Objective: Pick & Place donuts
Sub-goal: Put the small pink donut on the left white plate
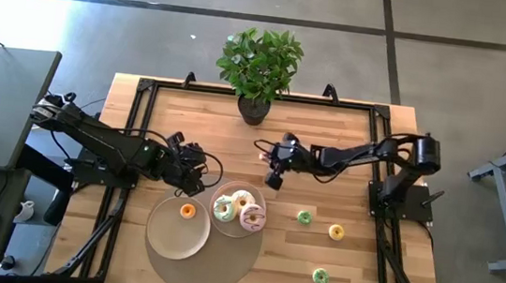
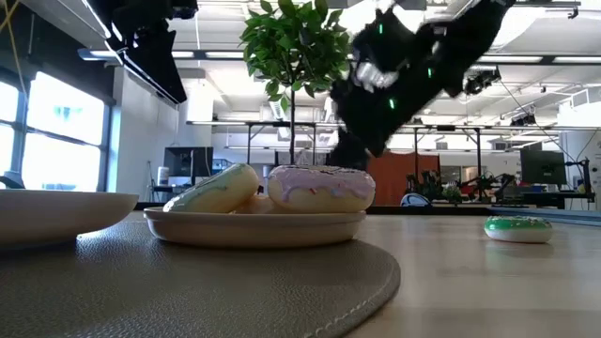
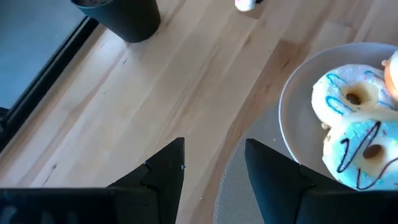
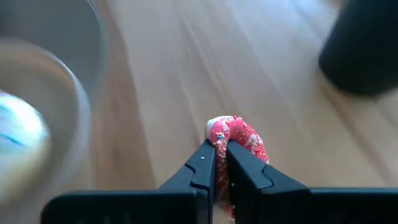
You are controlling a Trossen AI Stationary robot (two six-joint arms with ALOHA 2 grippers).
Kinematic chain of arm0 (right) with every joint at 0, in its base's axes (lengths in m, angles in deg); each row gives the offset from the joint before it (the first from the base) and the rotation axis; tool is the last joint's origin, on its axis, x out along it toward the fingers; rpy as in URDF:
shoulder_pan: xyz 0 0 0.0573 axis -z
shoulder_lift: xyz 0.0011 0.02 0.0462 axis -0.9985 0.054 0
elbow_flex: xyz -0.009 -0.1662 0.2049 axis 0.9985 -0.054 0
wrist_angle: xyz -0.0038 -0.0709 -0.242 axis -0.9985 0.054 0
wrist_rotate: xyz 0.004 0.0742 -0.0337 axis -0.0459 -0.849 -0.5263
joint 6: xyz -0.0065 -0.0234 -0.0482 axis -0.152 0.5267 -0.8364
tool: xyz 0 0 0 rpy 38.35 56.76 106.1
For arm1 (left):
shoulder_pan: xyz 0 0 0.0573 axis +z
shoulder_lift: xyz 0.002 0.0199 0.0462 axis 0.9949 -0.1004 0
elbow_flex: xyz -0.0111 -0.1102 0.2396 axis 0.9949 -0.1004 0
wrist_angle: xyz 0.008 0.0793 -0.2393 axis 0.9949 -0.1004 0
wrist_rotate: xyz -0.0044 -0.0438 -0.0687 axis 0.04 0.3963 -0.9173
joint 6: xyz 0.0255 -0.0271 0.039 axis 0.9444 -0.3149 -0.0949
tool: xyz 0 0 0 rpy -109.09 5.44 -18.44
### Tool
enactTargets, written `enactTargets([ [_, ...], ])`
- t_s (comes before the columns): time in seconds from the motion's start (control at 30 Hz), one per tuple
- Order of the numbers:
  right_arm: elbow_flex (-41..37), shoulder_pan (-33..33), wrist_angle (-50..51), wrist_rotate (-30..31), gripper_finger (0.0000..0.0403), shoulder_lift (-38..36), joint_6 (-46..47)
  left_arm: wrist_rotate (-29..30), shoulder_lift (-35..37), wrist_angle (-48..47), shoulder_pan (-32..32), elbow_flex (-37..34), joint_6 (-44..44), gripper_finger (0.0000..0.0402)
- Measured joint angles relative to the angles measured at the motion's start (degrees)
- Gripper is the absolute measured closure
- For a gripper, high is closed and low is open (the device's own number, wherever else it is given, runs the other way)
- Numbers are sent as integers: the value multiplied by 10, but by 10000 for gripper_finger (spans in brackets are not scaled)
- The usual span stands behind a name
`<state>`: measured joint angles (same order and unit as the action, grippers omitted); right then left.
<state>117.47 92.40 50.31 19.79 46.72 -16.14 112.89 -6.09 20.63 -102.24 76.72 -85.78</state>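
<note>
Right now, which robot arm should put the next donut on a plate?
The right. Its gripper is shut on a red mini donut, held above the table near the plate of big donuts. The left gripper is open and empty beside that plate.

No text, label, brand, number or sign could be read in any of the four views. The donuts (image 1: 240,206) bore only icing squiggles and sprinkles, not letters. The screens in the room behind the desk (image 1: 328,140) in the low view were too far off and too blurred to make out any writing.
</note>
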Motion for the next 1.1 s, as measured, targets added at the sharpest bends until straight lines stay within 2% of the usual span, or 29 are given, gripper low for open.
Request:
enactTargets([
  [0.17,61,-66,-26,-17,394,-18,-45,38,0,-1,0,0,0,236],
  [0.27,109,-103,-11,-64,387,-5,-61,83,0,-1,0,0,-22,236],
  [0.37,170,-134,40,-98,387,19,-68,154,5,-3,0,0,-47,236],
  [0.53,268,-169,66,-90,395,90,-115,228,7,3,3,0,-65,236],
  [0.73,396,-174,89,-166,389,220,-149,193,7,1,31,0,-75,236],
  [0.93,531,-186,138,-168,396,330,-206,131,7,-8,66,0,-69,236],
  [1.1,603,-195,180,-129,365,397,-235,111,7,-6,84,0,-60,236],
])
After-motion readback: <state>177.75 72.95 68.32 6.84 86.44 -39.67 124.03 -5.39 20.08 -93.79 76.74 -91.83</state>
